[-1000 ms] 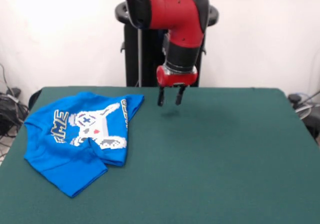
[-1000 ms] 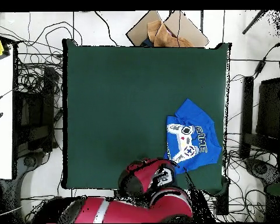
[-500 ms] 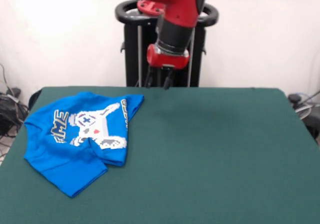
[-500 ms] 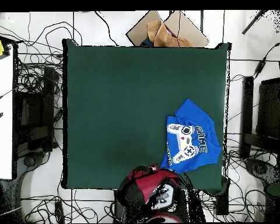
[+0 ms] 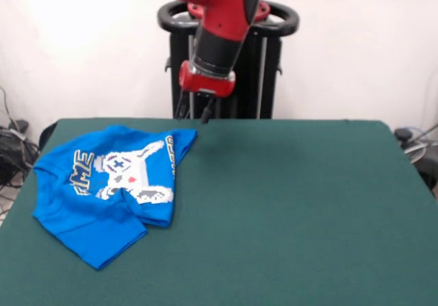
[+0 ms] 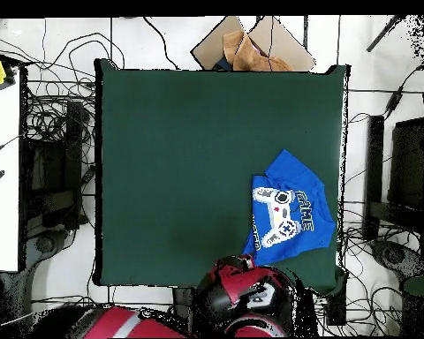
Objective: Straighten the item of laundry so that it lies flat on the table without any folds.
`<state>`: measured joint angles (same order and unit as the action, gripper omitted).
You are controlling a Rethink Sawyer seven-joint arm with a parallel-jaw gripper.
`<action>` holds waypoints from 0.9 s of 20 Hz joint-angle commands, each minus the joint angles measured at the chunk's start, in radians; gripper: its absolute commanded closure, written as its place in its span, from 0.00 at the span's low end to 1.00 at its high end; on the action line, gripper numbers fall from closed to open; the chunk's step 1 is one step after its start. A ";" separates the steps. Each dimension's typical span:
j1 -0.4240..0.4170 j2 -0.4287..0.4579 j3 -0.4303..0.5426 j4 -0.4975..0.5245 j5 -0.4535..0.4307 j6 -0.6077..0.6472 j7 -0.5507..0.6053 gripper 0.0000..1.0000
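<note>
The bright blue T-shirt (image 5: 109, 183) lies crumpled on the left part of the dark green table (image 5: 287, 203) in the front view. Its right side is folded over, so the white controller print and the lettering show only in part. In the overhead view the shirt (image 6: 286, 216) lies near the table's (image 6: 180, 159) right edge. My gripper (image 5: 195, 112) hangs open and empty above the table's far edge, in front of the pedestal and up and to the right of the shirt, not touching it. In the overhead view the red arm (image 6: 246, 296) hides the gripper.
The black pedestal (image 5: 226, 66) stands behind the table's far edge. In the overhead view a cardboard box (image 6: 251, 44) lies beyond the top edge. Cables (image 6: 56, 132) run around the table, and a white bench (image 6: 2, 168) stands at the left.
My gripper has drawn back and up from over the table's far middle to its far edge, shifting left in the front view. The shirt has not moved.
</note>
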<state>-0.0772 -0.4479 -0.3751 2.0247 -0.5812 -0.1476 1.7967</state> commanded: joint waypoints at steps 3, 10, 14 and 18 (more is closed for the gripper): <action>-0.037 0.304 -0.014 -0.118 0.129 -0.208 0.184 0.00; -0.030 0.337 0.037 -0.099 0.192 -0.220 0.180 0.00; -0.010 0.371 0.013 -0.108 0.235 -0.262 0.176 0.00; -0.028 0.421 0.005 -0.167 0.242 -0.291 0.151 0.00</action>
<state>-0.0883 -0.2083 -0.4290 2.0296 -0.4726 -0.4275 1.7967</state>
